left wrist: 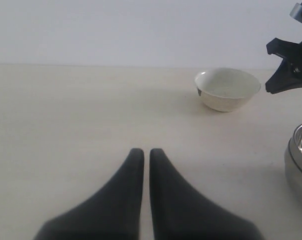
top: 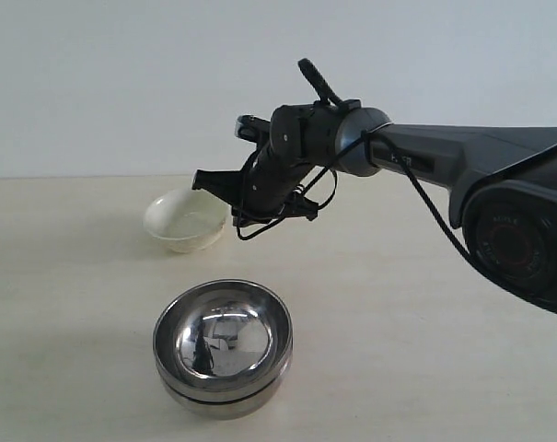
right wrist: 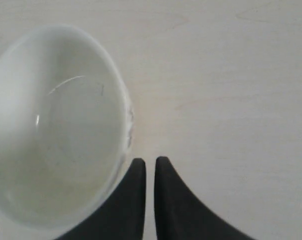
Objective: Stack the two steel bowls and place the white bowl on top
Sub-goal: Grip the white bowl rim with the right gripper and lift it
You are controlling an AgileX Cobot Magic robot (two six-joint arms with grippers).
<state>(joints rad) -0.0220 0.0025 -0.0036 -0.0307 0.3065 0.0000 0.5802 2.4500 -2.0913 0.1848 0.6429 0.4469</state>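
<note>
steel bowls (top: pixel 222 345) nested | white bowl (top: pixel 187 219) empty (stands apart) | right claw (right wrist: pixel 151 162), left claw (left wrist: pixel 146 151) narrow

Pair of steel bowls (top: pixel 223 348): mirror-shiny, nested upright, foreground. One white bowl (top: pixel 185 220): cream, empty, upright, standing apart behind them.

The pale tabletop (top: pixel 425 368) carries the white bowl (top: pixel 186 219) left of centre and the two steel bowls (top: pixel 223 345), nested, at lower centre.

My exterior view looks down across the table (top: pixel 398 350); both wrists share the white bowl (right wrist: pixel 56 135), right close overhead, left low.
</note>
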